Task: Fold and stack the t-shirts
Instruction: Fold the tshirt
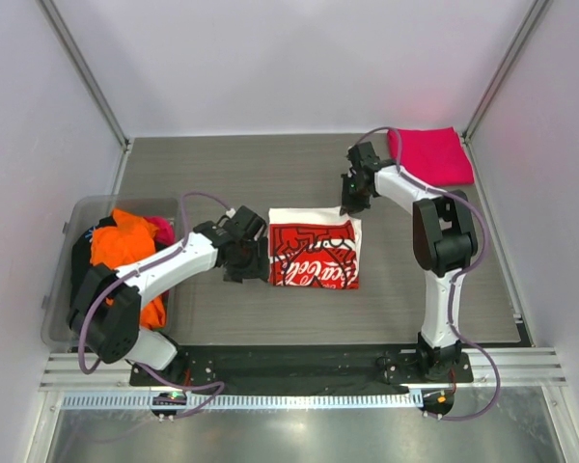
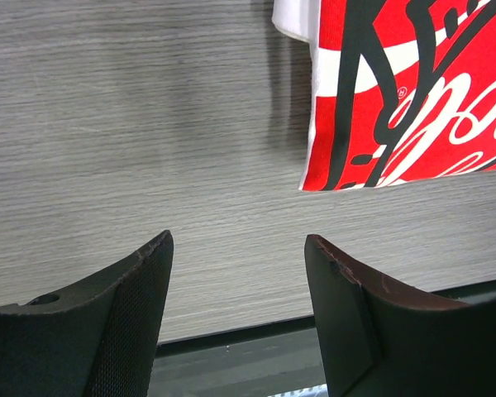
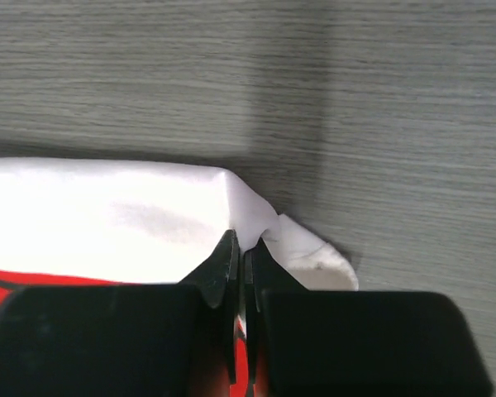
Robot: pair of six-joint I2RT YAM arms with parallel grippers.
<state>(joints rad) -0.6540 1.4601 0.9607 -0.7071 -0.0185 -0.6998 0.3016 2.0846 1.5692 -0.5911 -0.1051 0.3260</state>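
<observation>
Hidden in top view: the left gripper (image 1: 256,253) covers the left edge of the white tee (image 1: 314,253), so you cannot see that edge there.
Hidden in bin: in the bin (image 1: 77,207) the orange tee (image 1: 125,246) lies on top. The dark tee (image 1: 82,260) shows only as a strip at its left. The left arm crosses the heap and hides its near part.
Cut off, left wrist view: you see only one corner of the white tee. The rest runs out at the top and right edges.
Cut off, right wrist view: the gripper body hides the near part of the tee. Only the white band and a bit of red show.
White tee, place: flat on the table (image 1: 270,174), in the middle, between the two grippers.
White tee, direction: the folded shape is almost square, a little wider across the table than deep. The white band is on the far edge and the red panel faces up. The script runs left to right and rises slightly.
Pink tee (image 1: 429,154): folded at the far right corner, well apart from the white one, with its long axis across the table.
Left jaws: wide apart with nothing between them, over bare table just beside the tee's near left corner.
Right gripper (image 1: 352,204): at the tee's far right corner. The jaws are pressed together with a thin fold of white cloth pinched between them.
</observation>
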